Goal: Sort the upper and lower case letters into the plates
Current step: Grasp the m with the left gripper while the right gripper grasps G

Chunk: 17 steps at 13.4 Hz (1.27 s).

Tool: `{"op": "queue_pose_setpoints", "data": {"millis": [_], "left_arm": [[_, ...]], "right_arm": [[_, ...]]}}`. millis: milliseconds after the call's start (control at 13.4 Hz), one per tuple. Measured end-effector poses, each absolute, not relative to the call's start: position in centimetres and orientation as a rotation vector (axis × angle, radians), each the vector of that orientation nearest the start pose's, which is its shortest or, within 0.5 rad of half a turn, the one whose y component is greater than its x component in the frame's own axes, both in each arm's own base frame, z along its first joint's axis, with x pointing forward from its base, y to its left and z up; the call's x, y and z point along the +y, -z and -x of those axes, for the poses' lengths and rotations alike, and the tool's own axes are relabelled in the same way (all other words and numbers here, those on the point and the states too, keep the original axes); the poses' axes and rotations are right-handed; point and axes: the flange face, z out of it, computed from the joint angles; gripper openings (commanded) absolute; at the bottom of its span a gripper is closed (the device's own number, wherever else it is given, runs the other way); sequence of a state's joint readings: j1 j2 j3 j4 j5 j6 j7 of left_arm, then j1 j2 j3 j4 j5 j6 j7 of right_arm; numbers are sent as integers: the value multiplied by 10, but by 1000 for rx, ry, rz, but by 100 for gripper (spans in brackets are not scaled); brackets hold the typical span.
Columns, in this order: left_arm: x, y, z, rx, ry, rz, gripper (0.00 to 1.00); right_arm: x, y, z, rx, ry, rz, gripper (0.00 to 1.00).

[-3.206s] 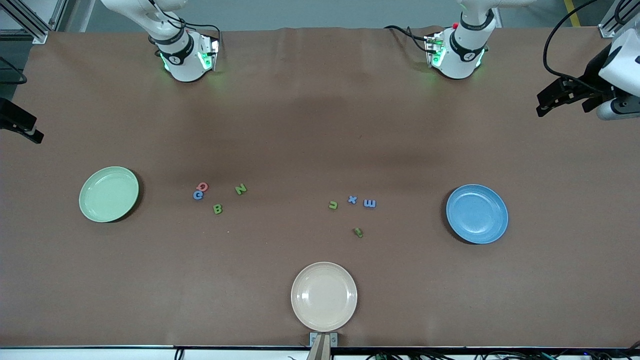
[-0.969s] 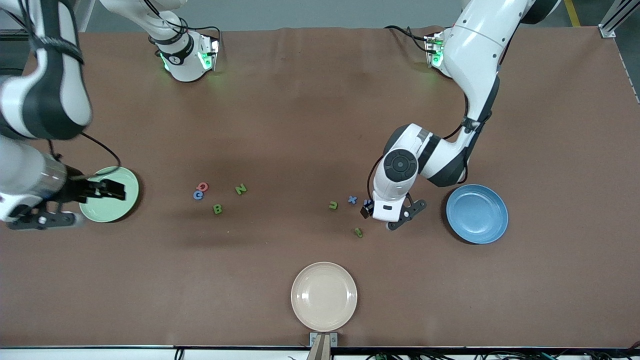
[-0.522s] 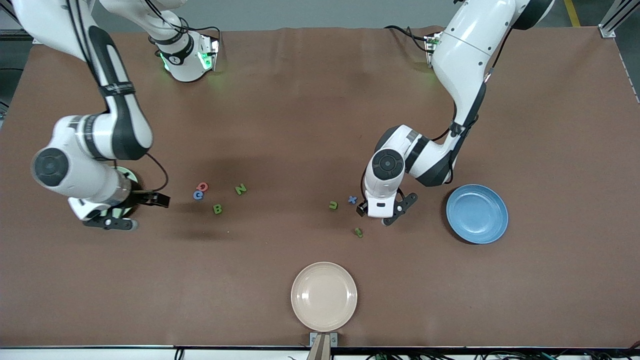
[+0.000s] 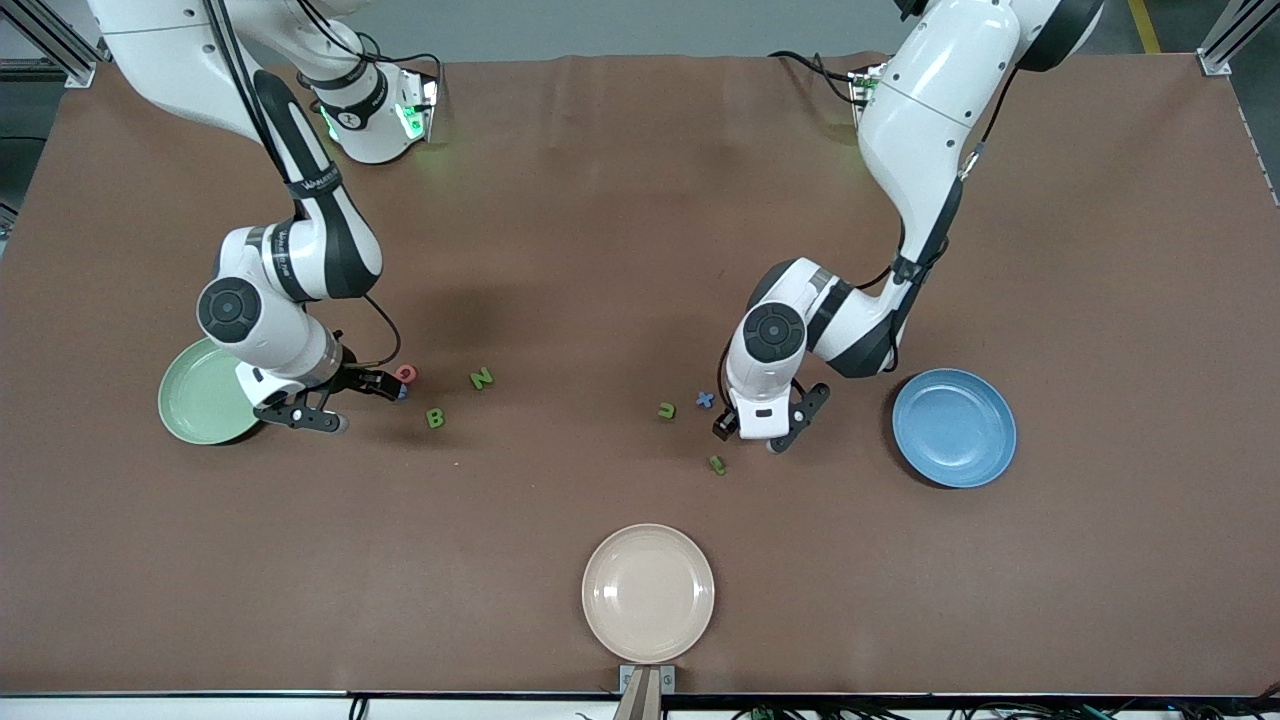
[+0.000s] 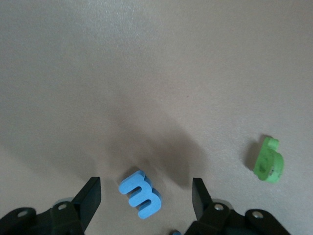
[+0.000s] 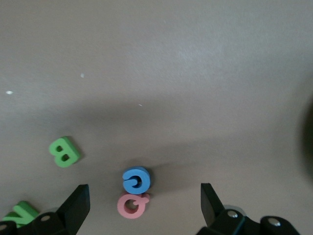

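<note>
You are at the first pick on both sides: nothing sits in either plate yet, and both arms are lining up over letters.

Your left gripper [image 5: 145, 196] hangs low over the blue m [image 5: 141, 193], jaws apart with the letter between them and not yet gripped. The green letter [image 4: 716, 464] lies nearer the front camera, and the blue x [image 4: 705, 399] and green u [image 4: 666, 410] lie beside the gripper toward the right arm's end. The blue plate [image 4: 954, 427] waits on the worktop [image 4: 640, 250] toward the left arm's end.

Your right gripper [image 6: 144, 200] is over the pink Q [image 6: 132, 205] and blue C [image 6: 135, 179], which touch each other; its jaws are spread wide. The green B [image 4: 435, 417] and green N [image 4: 481, 378] lie close by, and the pale green plate [image 4: 195, 400] is partly under the arm.

Next, lower each gripper squarely and close on one letter only. On the right side that looks tricky, since Q and C touch, so centre on one of them.

Compared with half a second ago, the right gripper has swung from beside the green plate to the Q and C, while the left has only settled slightly over the m. The beige plate [image 4: 648, 592] has not moved.
</note>
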State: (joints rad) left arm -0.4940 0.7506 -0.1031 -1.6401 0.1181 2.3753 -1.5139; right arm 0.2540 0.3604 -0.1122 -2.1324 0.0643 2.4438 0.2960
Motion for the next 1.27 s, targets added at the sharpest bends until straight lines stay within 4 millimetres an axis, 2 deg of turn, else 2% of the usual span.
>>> {"op": "queue_pose_setpoints", "data": {"millis": [373,596,671,820,969,1118,1267], "left_arm": [[-378,-173,-571,-1350,6,2821,42],[-379,-176,-572,-1362,17,2831,6],[-379,-176,-572,-1363,17,2831,0],[-379,-177,-573,-1365,20,2831,0],[-377,-185,-580,-1359,55,2841,0],[-364,-218,-594,-1316,143,2860,0],[-333,-266,-611,-1200,174,2872,0]], "right_arm": [[80,-192,-558,393,-135,3104,80],[82,-185,-556,388,-156,3106,74],[84,-183,-555,383,-162,3106,74],[89,-179,-553,370,-176,3106,73],[92,-175,-552,362,-187,3107,65],[95,-173,-551,356,-194,3107,57],[96,-173,-552,353,-190,3105,47]]}}
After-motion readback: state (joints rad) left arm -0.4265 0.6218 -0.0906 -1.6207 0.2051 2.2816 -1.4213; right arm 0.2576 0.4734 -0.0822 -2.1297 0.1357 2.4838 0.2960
